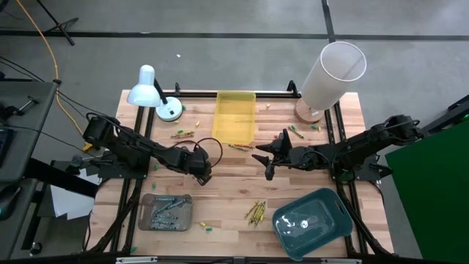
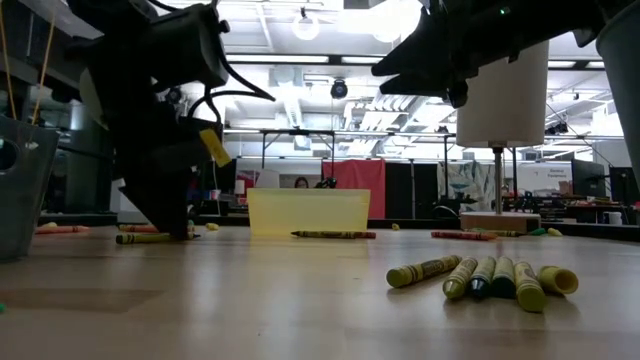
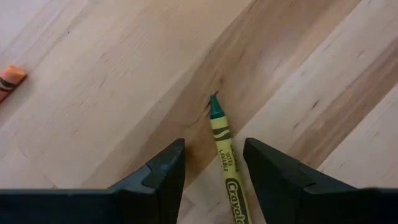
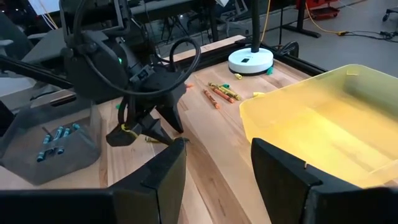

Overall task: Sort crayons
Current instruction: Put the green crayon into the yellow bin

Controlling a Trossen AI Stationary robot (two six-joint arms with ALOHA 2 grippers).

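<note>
A green crayon (image 3: 225,158) in a yellow-olive wrapper lies flat on the wooden table. My left gripper (image 3: 214,147) is open and points steeply down over it, one finger on either side with a gap to each. In the low view this gripper (image 2: 168,222) stands just above the table by the crayon (image 2: 150,238). My right gripper (image 1: 267,160) hangs open and empty above the table's middle, well clear of the wood. Several olive and green crayons (image 1: 255,211) lie in a loose bunch near the front.
A yellow tray (image 1: 234,117) stands at the far middle, a grey tray (image 1: 166,211) with blue crayons at the near left, and a teal tray (image 1: 311,220) at the near right. A white lamp (image 1: 157,92) and a white cylinder (image 1: 330,73) stand at the back. Loose crayons (image 4: 221,93) lie near the lamp.
</note>
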